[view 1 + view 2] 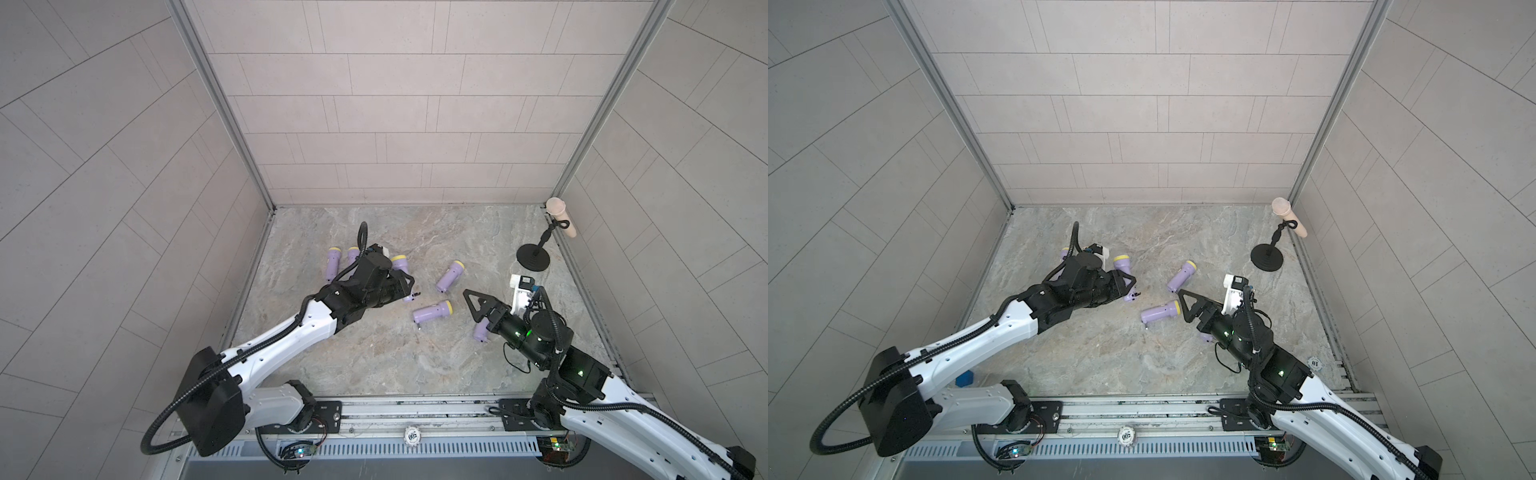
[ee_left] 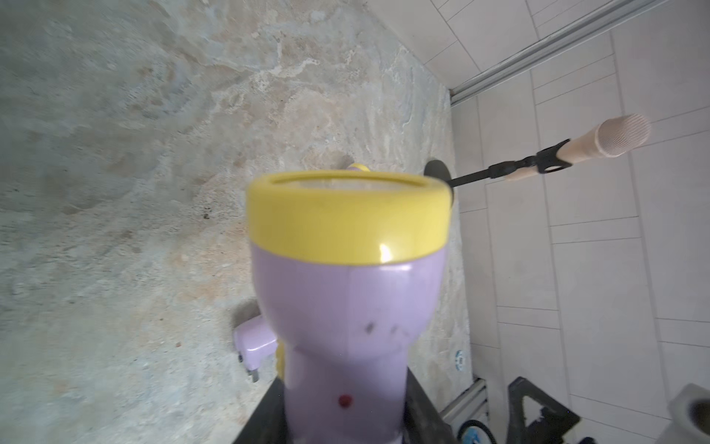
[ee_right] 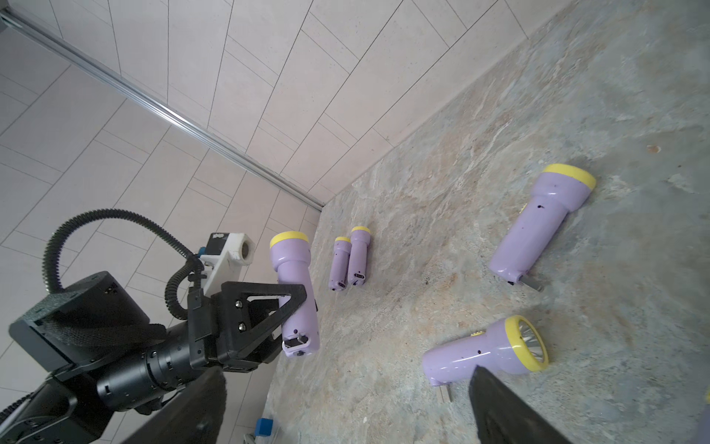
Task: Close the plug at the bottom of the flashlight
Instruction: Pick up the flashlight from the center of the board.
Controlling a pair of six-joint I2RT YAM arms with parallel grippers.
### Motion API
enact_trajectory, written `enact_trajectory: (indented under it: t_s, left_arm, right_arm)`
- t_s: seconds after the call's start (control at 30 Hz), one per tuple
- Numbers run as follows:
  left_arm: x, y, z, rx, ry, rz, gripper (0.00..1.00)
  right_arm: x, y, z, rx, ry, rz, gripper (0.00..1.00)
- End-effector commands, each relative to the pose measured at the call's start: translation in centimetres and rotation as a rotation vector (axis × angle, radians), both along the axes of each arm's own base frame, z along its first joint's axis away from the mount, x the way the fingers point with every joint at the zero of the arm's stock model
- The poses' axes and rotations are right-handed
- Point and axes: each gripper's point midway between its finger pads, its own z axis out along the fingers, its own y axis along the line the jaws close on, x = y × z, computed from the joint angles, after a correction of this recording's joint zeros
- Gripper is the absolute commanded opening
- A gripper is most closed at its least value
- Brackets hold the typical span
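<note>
My left gripper [image 1: 400, 286] [image 1: 1124, 286] [image 2: 342, 426] is shut on the purple flashlight [image 1: 401, 266] [image 2: 345, 307] [image 3: 294, 284] with a yellow head and holds it above the left of the table. Its bottom end points toward the front of the table. The plug [image 3: 296, 341] shows there as a metal piece in a recess, and in a top view a small dark prong [image 1: 414, 295] sticks out. My right gripper [image 1: 473, 303] [image 1: 1187, 305] [image 3: 345, 415] is open with nothing between its fingers. It hangs to the right of the held flashlight, apart from it.
Several more purple flashlights lie on the marble table [image 1: 374, 357]: two mid-table [image 1: 449, 276] [image 1: 432, 311], a pair at the left [image 1: 333, 264], and one partly under the right arm [image 1: 481, 330]. A microphone on a black stand [image 1: 533, 257] occupies the back right corner. A blue block [image 1: 964, 378] sits under the left arm.
</note>
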Motion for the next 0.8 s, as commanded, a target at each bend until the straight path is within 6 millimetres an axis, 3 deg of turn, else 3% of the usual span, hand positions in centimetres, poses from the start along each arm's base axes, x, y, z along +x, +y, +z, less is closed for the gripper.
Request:
enact_trajectory:
  t_s: [0.0, 0.27, 0.77]
  left_arm:
    - [1.3, -1.9, 3.1, -0.206, -0.033, -0.004, 0.0]
    - [2.5, -3.4, 5.0, -0.391, -0.067, 0.014, 0.0]
    - [4.8, -4.3, 6.2, -0.724, -0.079, 0.085, 0.0]
  right_arm:
    - [0.4, 0.8, 1.8, 0.134, -0.005, 0.005, 1.0]
    - [1.6, 1.9, 1.9, 0.266, 0.045, -0.011, 1.0]
    - [3.0, 3.5, 2.2, 0.399, 0.096, -0.011, 1.0]
